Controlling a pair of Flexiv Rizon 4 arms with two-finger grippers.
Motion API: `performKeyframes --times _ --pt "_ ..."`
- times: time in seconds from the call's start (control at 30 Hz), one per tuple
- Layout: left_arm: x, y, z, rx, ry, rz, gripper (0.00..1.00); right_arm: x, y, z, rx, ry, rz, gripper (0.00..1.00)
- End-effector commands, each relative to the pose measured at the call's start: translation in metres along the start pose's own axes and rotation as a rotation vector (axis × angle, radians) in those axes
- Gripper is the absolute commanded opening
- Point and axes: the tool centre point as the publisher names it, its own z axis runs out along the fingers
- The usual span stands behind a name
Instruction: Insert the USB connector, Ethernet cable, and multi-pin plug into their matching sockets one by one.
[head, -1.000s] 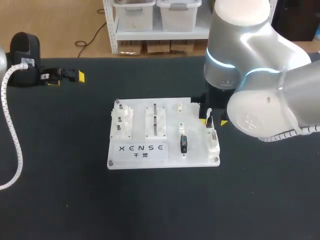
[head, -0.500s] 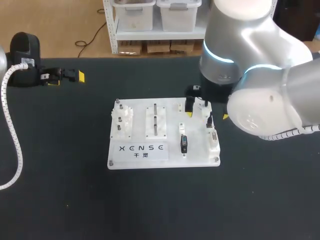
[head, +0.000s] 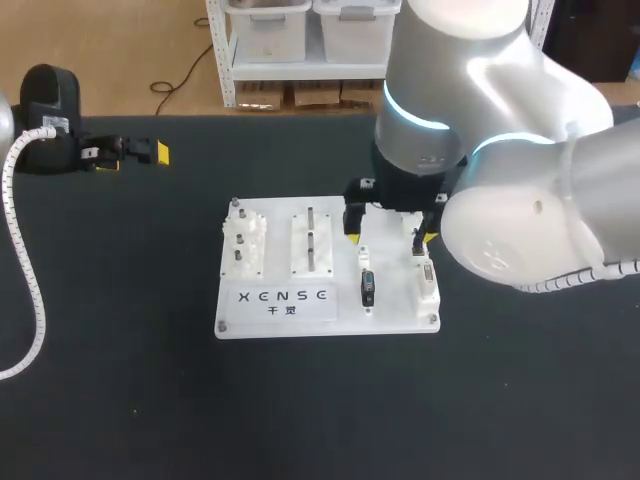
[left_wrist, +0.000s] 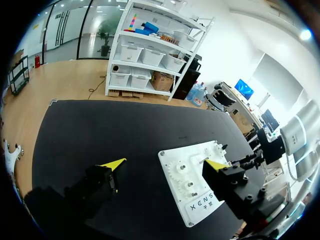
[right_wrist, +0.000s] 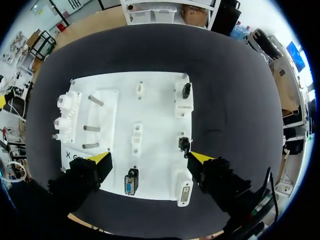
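Observation:
The white socket board (head: 327, 265) lies mid-table. My right gripper (head: 390, 230) hangs above its right half, open and empty. In the right wrist view the right gripper (right_wrist: 150, 157) straddles the board (right_wrist: 150, 105). Ahead of one fingertip a small black plug (right_wrist: 184, 144) sits in the board. Under the gripper lie a black and blue connector (right_wrist: 131, 181) and a white multi-pin plug (right_wrist: 183, 190). Another black socket (right_wrist: 186, 90) is near the far edge. My left gripper (head: 130, 152) rests at the table's far left, open and empty, with the board (left_wrist: 200, 185) ahead of the left gripper (left_wrist: 165, 164).
A white gear block (head: 243, 243) and a plate with upright metal pegs (head: 311, 240) occupy the board's left half. A printed label (head: 283, 300) is at its front left. Black table surface (head: 130, 330) surrounds the board on all sides.
My right gripper opened wide, letting go of the small black plug at the board's right edge, and shifted left over the board. The left arm stayed still.

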Motion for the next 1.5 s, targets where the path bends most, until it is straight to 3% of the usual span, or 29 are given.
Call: performKeyframes --times 0.03,0.67,1.1,1.5 --pt "0.000 0.000 0.000 0.000 0.000 0.000 1.00 0.003 0.007 0.006 -0.006 0.017 -0.012 1.00" --pt "0.000 0.000 0.000 0.000 0.000 0.000 1.00 0.010 0.016 0.006 -0.002 0.023 -0.049 1.00" --pt "0.000 0.000 0.000 0.000 0.000 0.000 1.00 0.027 0.029 0.017 -0.003 0.065 -0.082 1.00" --pt "0.000 0.000 0.000 0.000 0.000 0.000 1.00 0.034 0.026 0.024 0.027 0.069 -0.028 1.00"
